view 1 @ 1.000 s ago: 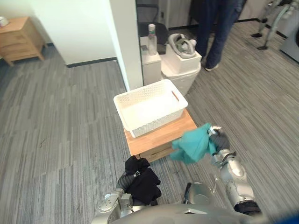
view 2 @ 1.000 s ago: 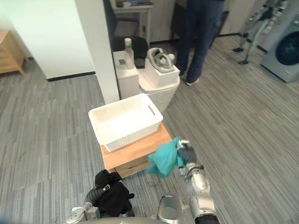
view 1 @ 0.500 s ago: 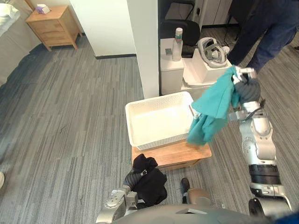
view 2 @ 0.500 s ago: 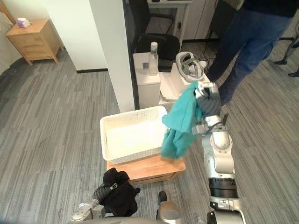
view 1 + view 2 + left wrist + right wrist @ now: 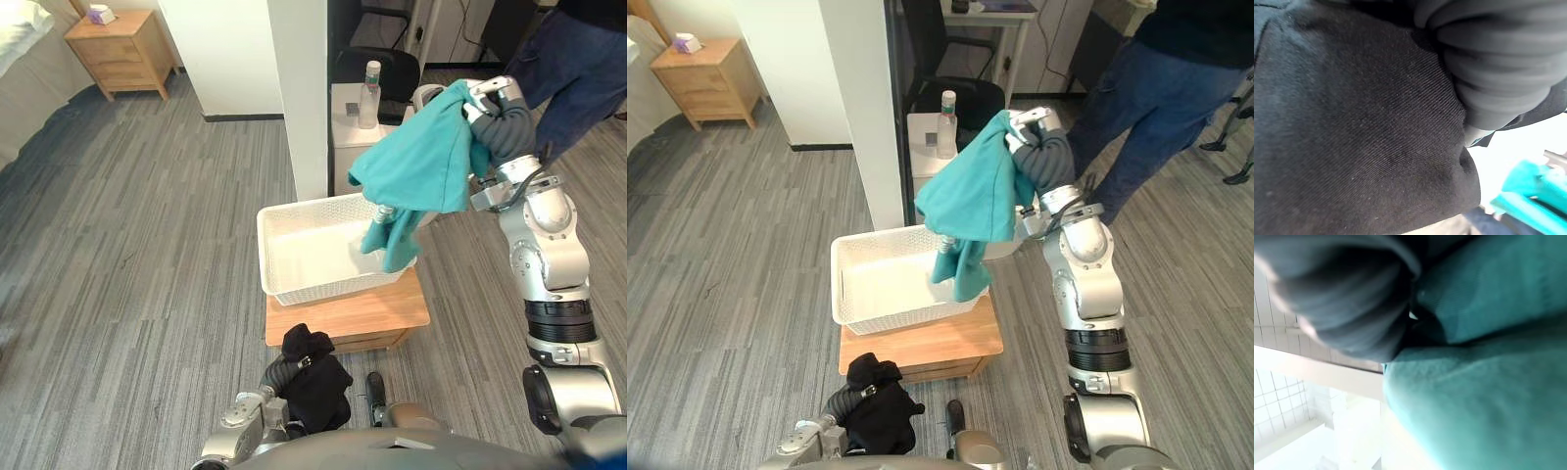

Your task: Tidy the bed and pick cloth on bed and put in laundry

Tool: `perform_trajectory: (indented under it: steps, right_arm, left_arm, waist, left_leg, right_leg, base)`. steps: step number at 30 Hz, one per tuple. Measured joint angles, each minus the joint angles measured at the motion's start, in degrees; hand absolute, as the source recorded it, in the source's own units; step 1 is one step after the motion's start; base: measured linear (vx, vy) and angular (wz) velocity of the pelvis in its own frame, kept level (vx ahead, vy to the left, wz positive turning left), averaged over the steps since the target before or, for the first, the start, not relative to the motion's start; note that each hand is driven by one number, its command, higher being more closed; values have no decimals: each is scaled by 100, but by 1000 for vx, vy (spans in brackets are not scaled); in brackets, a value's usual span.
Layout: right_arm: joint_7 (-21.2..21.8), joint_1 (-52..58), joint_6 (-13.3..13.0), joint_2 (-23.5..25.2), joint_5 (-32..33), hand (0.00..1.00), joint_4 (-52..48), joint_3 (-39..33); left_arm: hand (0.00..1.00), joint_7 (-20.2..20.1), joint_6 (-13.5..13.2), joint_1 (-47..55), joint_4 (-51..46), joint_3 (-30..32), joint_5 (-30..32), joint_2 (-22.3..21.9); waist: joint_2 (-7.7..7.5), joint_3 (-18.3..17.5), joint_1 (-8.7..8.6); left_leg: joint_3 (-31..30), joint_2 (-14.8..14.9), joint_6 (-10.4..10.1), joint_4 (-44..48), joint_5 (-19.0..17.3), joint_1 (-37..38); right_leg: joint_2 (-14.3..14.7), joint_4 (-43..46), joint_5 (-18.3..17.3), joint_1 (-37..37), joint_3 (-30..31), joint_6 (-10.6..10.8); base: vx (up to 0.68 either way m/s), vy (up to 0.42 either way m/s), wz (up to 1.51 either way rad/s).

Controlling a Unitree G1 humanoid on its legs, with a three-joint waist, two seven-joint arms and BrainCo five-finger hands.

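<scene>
Right robot hand (image 5: 497, 119) clenched on teal cloth (image 5: 416, 166) over basket (image 5: 323, 291), left robot hand (image 5: 279, 370) buried in black cloth (image 5: 315, 384), grip unclear

- A low wooden table (image 5: 348, 311) stands on the grey striped floor (image 5: 127, 245);
- a white lattice basket (image 5: 328, 286) sits directly on the table, covering its 12 o'clock part; bare wood shows toward 6 o'clock;
- on the floor, a wooden nightstand (image 5: 110, 49) stands at 11 o'clock from the table; a white cabinet (image 5: 348, 132) at 12 o'clock carries a bottle (image 5: 370, 81).
</scene>
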Motion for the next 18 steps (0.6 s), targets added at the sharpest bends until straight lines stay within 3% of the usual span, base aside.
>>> perform_trajectory:
  steps: [10,14,18]
  right_arm:
    - [3,-31,180,283,-54,100,540,740]
    - [-30,-13,350,555,-437,100,938,1260]
    - [-128,-19,351,707,-697,100,1060,1323]
  left_arm:
    - [100,2,223,5,155,2,19,-11]
    - [100,42,404,18,129,-65,49,1]
    - [100,83,504,62,-129,-198,42,17]
  waist:
    - [46,-47,40]
    - [59,-55,122]
    - [90,-43,214]
  left_leg:
    - [-17,33,-46,-28,102,-30]
    - [-108,3,-36,-1,117,-123]
    - [-167,-77,-22,-7,199,-424]
  right_leg:
    - [6,-3,93,-21,-159,10]
    - [-54,-6,103,-57,-262,22]
    - [-163,-8,158,-300,-360,63]
  base:
    - [-16,-11,2]
    - [-18,26,11]
    - [-35,21,15]
